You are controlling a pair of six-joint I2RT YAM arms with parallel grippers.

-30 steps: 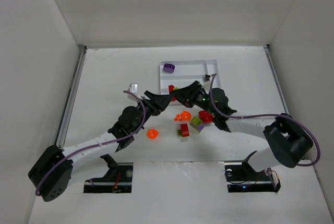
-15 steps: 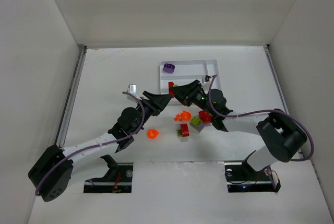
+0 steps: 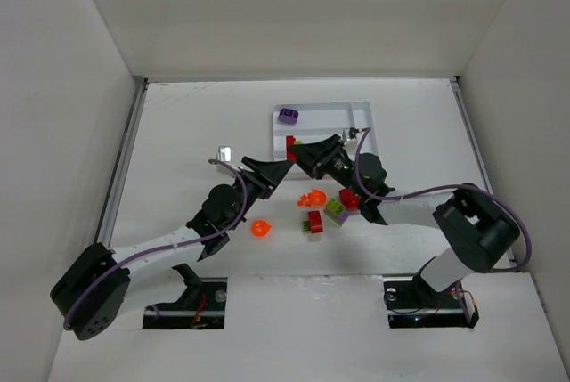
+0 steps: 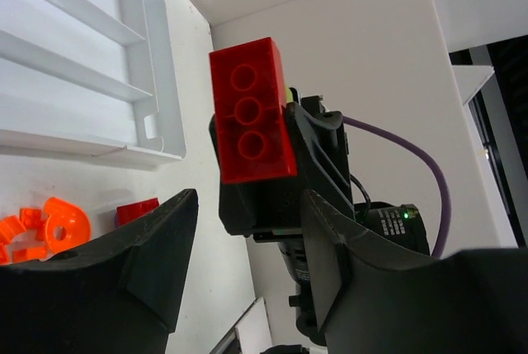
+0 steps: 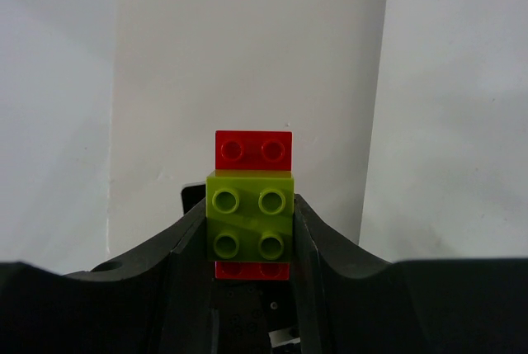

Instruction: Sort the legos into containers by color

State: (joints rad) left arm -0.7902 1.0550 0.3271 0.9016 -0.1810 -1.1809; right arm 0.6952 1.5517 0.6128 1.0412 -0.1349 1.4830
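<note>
The left gripper [image 4: 249, 204] points, jaws narrowing yet parted, toward the red brick [image 4: 250, 123] (stuck to the lime brick [image 5: 252, 224]) which the right gripper [image 5: 250, 207] clamps; next, pinch red and pull apart.

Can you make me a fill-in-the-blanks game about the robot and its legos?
1. The right gripper holds a green brick stuck to a second brick coloured ____.
2. The far brick in the tray is ____.
3. The jaws of the left gripper stand ____.
4. The round piece on the table is ____.

Missing words: red, purple, open, orange.
</note>
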